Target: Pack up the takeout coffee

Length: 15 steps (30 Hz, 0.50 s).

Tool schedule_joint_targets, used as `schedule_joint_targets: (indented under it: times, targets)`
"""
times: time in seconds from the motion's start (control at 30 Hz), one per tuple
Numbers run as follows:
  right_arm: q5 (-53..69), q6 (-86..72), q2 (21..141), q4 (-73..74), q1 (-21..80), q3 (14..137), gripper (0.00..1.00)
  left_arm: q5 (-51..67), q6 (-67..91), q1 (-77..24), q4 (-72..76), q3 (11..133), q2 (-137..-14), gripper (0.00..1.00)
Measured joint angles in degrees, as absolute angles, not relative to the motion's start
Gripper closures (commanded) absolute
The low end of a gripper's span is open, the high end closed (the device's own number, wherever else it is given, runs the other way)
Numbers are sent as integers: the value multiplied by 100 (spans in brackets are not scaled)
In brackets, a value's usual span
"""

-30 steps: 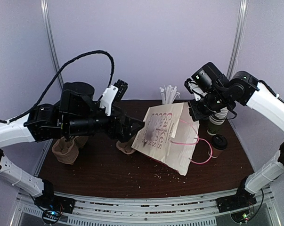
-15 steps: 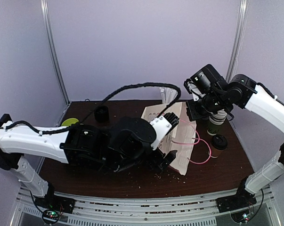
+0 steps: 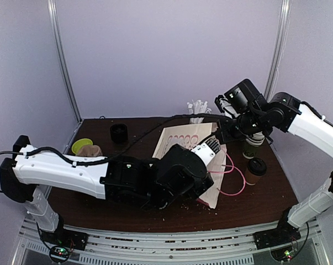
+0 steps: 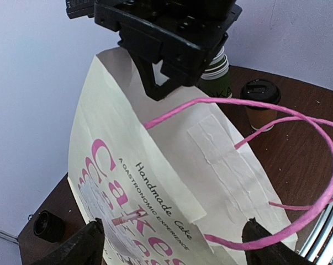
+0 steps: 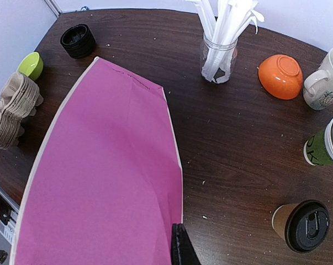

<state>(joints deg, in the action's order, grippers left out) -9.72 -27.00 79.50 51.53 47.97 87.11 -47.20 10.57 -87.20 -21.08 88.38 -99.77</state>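
Takeout coffee [image 3: 256,170]: brown paper cup, black dome lid on, standing upright on the table [image 5: 238,138] at its right side. It is outside the bag and no gripper touches it. The stack of green-and-white cups [image 3: 252,144] stands just behind it in the top view. The pink string handles [image 3: 235,176] loop down close beside it; whether they touch cannot be told.

Paper bag [image 3: 191,160]: cream outside with pink lettering, a pink side panel, white inside, standing tilted near the middle of the table, left of the coffee.

Right gripper [image 4: 160,83]: clamped on the bag's upper rim. The right wrist view shows one finger [image 5: 178,245] against the rim's edge and the pink side panel spread out below the camera.

Left gripper [image 4: 172,240]: spread wide, its two tips at the lower corners of the left wrist view, the printed face of the bag lying between and beyond them — nothing pinched. In the top view the left arm reaches across the table, its black wrist low against the bag's near side.

Other items:
- Jar of white stirrers [image 5: 218,49], orange bowl [image 5: 280,75] and beige mug [image 5: 326,80] along the far edge.
- Black ring stack [image 5: 78,40], green bowl [image 5: 31,64] and brown paper stack [image 5: 14,110] at the left side.
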Motion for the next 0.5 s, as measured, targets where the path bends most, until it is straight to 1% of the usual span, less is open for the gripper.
schedule_joint_targets:
  times: [0.1,0.27,0.3,0.5]
  targets:
    - [-913,-2744,7881,5072,4790,8639,100,-4899,961,-8720,-2095,8971,-10134,21]
    - [-845,-2786,7765,5002,4783,8552,100,-5043,827,-8720,-2056,8997,-10171,42]
    - [-829,-2790,7747,4991,4783,8536,100,-5063,784,-8720,-2056,9021,-10171,46]
    - [-742,-2853,7701,4917,4779,8479,100,-5144,644,-8720,-1962,9098,-10171,84]
